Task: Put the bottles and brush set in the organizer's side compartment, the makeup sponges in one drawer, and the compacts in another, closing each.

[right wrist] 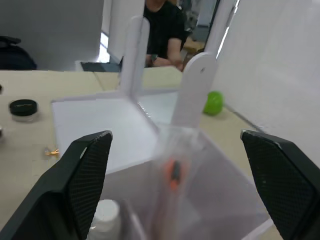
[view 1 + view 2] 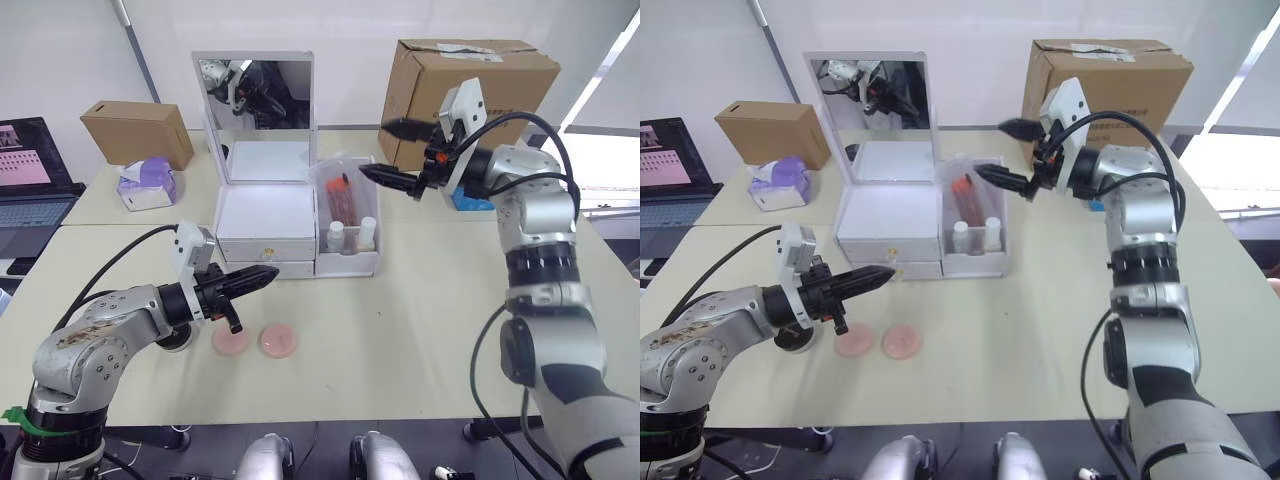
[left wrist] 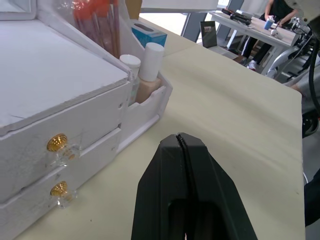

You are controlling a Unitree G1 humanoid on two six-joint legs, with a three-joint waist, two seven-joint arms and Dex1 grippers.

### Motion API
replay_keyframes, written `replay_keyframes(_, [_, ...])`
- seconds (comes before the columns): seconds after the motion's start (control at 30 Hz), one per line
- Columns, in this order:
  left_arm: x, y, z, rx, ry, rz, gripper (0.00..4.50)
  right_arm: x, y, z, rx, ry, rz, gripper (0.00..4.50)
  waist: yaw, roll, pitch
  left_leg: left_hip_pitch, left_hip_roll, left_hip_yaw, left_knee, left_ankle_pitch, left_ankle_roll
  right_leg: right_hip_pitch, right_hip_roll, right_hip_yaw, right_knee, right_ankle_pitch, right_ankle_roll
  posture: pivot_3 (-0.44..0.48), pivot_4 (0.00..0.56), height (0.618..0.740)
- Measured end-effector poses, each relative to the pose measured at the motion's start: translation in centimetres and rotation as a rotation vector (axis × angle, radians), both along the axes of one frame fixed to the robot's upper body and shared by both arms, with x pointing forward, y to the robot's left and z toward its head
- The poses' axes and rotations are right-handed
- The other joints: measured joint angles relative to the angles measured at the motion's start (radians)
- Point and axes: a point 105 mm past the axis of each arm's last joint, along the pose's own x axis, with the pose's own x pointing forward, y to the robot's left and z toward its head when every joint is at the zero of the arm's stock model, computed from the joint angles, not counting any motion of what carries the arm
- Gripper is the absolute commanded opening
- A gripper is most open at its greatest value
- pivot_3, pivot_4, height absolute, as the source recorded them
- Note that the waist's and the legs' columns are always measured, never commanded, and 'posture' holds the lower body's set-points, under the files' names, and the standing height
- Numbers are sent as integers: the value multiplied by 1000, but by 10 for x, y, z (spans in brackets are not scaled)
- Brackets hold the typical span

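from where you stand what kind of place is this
Probably an office or lab set up for robot trials: plain tables pushed together, a laptop, cardboard boxes, and people seated at another desk in the background.

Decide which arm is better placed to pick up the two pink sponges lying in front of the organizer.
Left, probably. The left pincer, shut, hangs well above the table; the right pincer, open, is up over the side compartment.

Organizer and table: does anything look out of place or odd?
Nothing looks damaged or spilled. Two pink sponges lie loose on the table, not in a drawer; both drawers are shut.
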Motion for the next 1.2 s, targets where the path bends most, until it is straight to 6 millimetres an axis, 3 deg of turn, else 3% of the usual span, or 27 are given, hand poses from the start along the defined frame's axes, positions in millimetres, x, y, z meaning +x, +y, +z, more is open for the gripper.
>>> replay_keyframes(0.13, [1, 0, 3, 0, -19, 0, 0, -13, 1, 5, -128, -5, -29, 2445, 0, 0, 0, 1, 0, 0, 0, 0, 0, 1, 1, -2, -2, 0, 0, 0, 150, 731])
replay_keyframes(0.37, [0, -2, 2, 19, -24, 4, 0, 9, 27, -45, -193, 187, -29, 69, -3, 0, 0, 1, 0, 2, 0, 0, 1, 1, 13, -3, -1, 0, 0, 0, 150, 731])
replay_keyframes(0.67, [2, -11, 23, -1, -102, 17, 0, 68, 14, -60, -266, 149, -256, 27, 1, 0, 0, 0, 0, 2, 1, 0, 1, 1, 13, -3, -2, 0, 0, 0, 150, 731])
replay_keyframes(0.83, [4, -8, 34, -23, -134, 47, 0, 74, 0, -71, -250, 170, -291, 27, -2, 0, 0, 0, 0, 2, 0, 0, 0, 1, 14, 1, -1, 0, 0, 0, 150, 731])
replay_keyframes(1.0, [3, -9, 36, -28, -141, 52, 0, 65, -3, -31, -170, 94, -216, 27, -5, 0, 0, 1, 1, 2, 0, 0, 0, 1, 14, 1, -1, 0, 0, 0, 150, 731])
replay_keyframes(1.13, [4, -9, 38, -27, -150, 52, 0, 48, 11, 4, -133, 1, -125, 27, -4, 0, 0, 1, 1, 2, 0, 0, 0, 1, 14, 1, -1, 0, 0, 0, 150, 731])
replay_keyframes(1.2, [5, -11, 42, -27, -164, 47, 0, 45, 19, 10, -131, -32, -107, 27, -3, 0, 0, 1, 1, 2, 0, 0, 0, 2, 14, 1, -1, 0, 0, 0, 150, 731])
